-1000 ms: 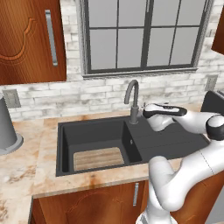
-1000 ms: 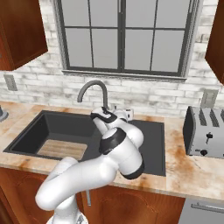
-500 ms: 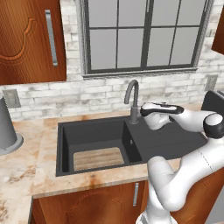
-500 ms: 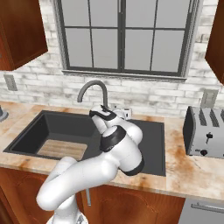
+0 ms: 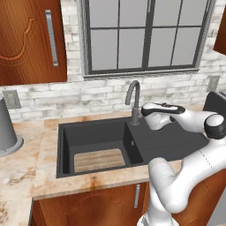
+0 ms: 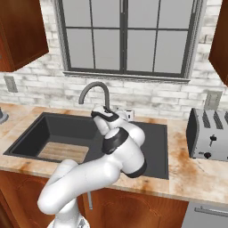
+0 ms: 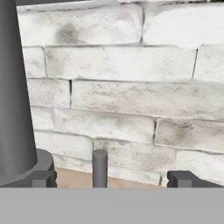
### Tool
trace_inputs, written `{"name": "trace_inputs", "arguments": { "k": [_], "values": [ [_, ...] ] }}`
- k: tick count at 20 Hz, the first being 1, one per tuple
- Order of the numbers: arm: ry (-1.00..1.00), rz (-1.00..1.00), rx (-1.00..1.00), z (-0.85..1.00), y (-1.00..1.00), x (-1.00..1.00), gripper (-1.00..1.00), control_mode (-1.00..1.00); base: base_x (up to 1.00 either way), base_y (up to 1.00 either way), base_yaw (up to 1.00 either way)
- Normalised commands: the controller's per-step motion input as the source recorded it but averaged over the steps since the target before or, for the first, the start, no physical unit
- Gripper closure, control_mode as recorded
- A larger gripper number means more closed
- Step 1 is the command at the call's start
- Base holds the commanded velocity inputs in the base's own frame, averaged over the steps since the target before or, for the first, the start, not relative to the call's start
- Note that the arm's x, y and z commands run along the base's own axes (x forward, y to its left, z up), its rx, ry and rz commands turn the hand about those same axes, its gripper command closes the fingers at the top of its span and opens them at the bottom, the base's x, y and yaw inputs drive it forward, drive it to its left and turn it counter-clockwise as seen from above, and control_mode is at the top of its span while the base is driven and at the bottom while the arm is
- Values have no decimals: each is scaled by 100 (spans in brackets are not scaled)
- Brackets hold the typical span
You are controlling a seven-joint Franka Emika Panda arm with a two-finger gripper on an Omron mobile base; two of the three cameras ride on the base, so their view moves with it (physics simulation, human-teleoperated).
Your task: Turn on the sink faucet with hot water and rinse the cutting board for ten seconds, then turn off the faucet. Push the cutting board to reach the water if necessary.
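At the middle of the left base view, the gripper has crept closer to the faucet. Its fingers stand apart around the small lever, ready to turn it.

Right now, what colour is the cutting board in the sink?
Light tan wood with fine grain stripes; the cutting board shows best in the left base view.

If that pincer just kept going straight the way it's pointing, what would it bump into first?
Most likely the small lever of the sink faucet, which stands upright between the pincer's open fingertips in the hand view. Past it is the brick wall. Depth is hard to judge.
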Motion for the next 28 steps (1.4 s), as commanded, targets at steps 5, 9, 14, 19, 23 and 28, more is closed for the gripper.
{"name": "trace_inputs", "arguments": {
  "k": [5,9,14,19,23,28],
  "values": [
    [0,0,0,0,-5,9,-100,-100,0,0,0],
    [0,0,0,0,0,6,-100,-100,0,0,0],
    [0,0,0,0,0,7,-100,-100,0,0,0],
    [0,0,0,0,0,9,-100,-100,0,0,0],
    [0,0,0,0,0,4,-100,-100,0,0,0],
    [0,0,0,0,0,3,-100,-100,0,0,0]
  ]
}}
